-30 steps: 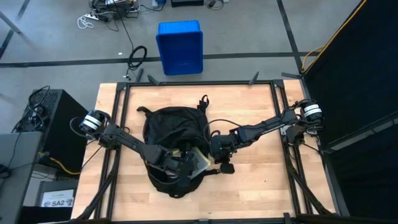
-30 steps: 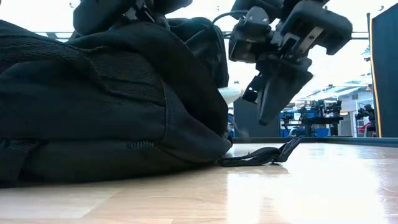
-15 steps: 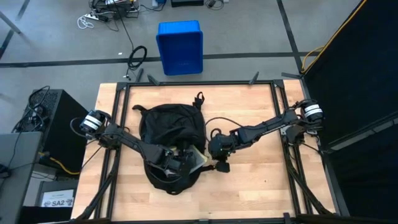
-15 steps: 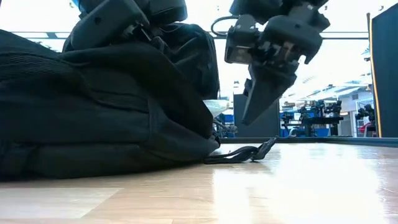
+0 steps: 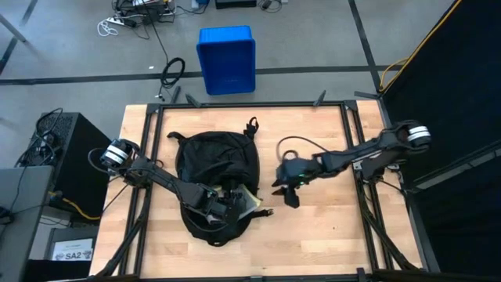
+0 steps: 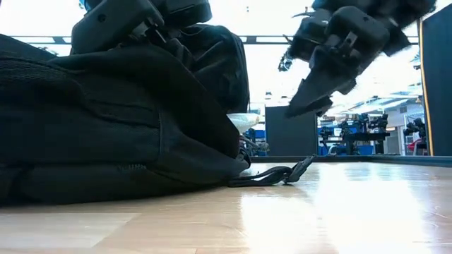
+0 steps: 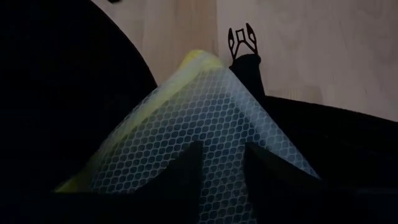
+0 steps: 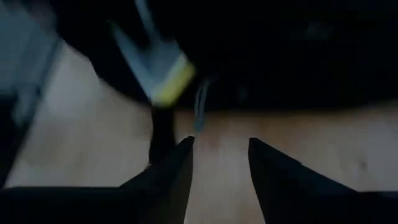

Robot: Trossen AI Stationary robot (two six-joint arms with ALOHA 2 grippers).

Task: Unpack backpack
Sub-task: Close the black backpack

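Note:
The black backpack (image 5: 216,163) lies flat on the wooden table (image 5: 329,227), its open end toward the near edge. My left gripper (image 5: 230,205) reaches into that opening and is shut on a silvery honeycomb-patterned reflective item with a yellow edge (image 7: 205,106). A pale corner of the item (image 5: 250,199) sticks out of the bag. My right gripper (image 5: 284,194) hangs open above the bare table, to the right of the backpack and clear of it. Wood shows between its fingers (image 8: 221,142). A black strap end (image 6: 277,173) lies on the table. My left gripper has the reflective item between its two fingers, at the part nearest the wrist (image 7: 222,134). The fingers slant down into the backpack's opening from the table's left. The item fans out ahead of the fingers over the backpack's dark fabric. How many layers are held, I cannot tell.
A blue plastic bin (image 5: 226,59) stands on the floor beyond the table's far edge. Black frame rails (image 5: 149,157) run along the table's left and right sides. Bare wood (image 5: 313,133) lies to the right of the backpack and along the near edge.
My right gripper has risen a little, shifted slightly toward the table's far edge and turned. The backpack's right side and the strap end slid a little toward the table's left, then stayed.

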